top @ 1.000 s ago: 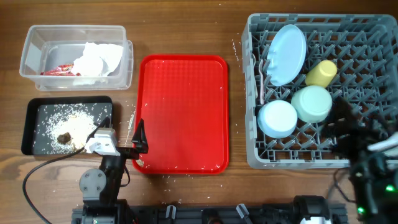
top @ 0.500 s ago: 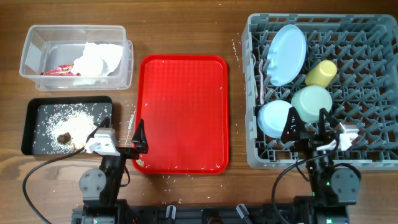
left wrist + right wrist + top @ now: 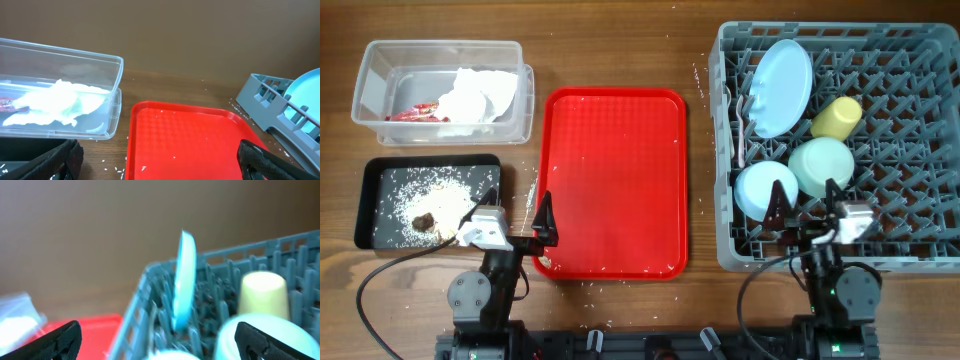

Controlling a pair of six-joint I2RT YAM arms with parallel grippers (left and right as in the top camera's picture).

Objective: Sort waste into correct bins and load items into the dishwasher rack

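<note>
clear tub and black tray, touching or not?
Apart. The overhead view shows a strip of bare wooden table running between the clear tub and the black tray.

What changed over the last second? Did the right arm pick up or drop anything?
The right gripper swept left along the near side of the dishwasher rack, ending by the saucer, fingers open and empty; nothing was taken or let go. The left gripper, plate, cup, bowl and saucer stayed put.
</note>
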